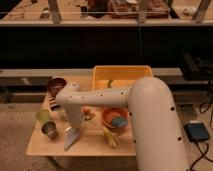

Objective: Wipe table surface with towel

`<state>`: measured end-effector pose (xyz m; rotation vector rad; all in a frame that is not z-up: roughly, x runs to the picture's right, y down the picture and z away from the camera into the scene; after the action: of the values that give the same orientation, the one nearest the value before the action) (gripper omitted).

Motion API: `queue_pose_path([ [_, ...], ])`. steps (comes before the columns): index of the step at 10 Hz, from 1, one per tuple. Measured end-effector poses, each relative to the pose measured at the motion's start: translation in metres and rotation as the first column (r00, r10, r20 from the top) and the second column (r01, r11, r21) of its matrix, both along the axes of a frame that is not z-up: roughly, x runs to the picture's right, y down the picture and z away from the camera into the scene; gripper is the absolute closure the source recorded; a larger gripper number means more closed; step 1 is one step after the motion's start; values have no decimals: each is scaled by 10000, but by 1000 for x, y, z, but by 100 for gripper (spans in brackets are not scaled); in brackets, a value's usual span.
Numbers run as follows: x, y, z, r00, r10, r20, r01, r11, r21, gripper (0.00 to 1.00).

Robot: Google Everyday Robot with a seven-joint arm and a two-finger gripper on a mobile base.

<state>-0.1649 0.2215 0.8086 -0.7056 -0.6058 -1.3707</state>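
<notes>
A pale grey towel [71, 139] hangs from my gripper [76, 127], and its lower end touches the wooden table [45, 148] near the front left. My white arm reaches in from the lower right, crosses the table and bends down at the left to the gripper. The gripper is shut on the top of the towel. The arm hides part of the table's middle.
A yellow bin [122, 76] stands at the back. A dark red bowl [56, 84] is at the back left. A green cup [42, 116] and a metal cup [50, 130] stand left of the towel. An orange bowl [114, 118] and a yellow item [111, 138] lie to its right.
</notes>
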Motion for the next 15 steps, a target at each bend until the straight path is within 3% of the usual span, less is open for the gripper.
queue_pose_path([
  [4,1,55,-42,9909,-1029,868,1055,9941,-258,100],
  [6,25,64,-49,9922,-1010,727,1037,9940,-340,100],
  [8,58,61,-46,9962,-824,282,833,9961,-300,100],
  [11,109,48,-37,9978,-62,-653,52,9999,-156,100],
  [15,116,7,-6,9898,746,-1213,-750,9972,13,100],
])
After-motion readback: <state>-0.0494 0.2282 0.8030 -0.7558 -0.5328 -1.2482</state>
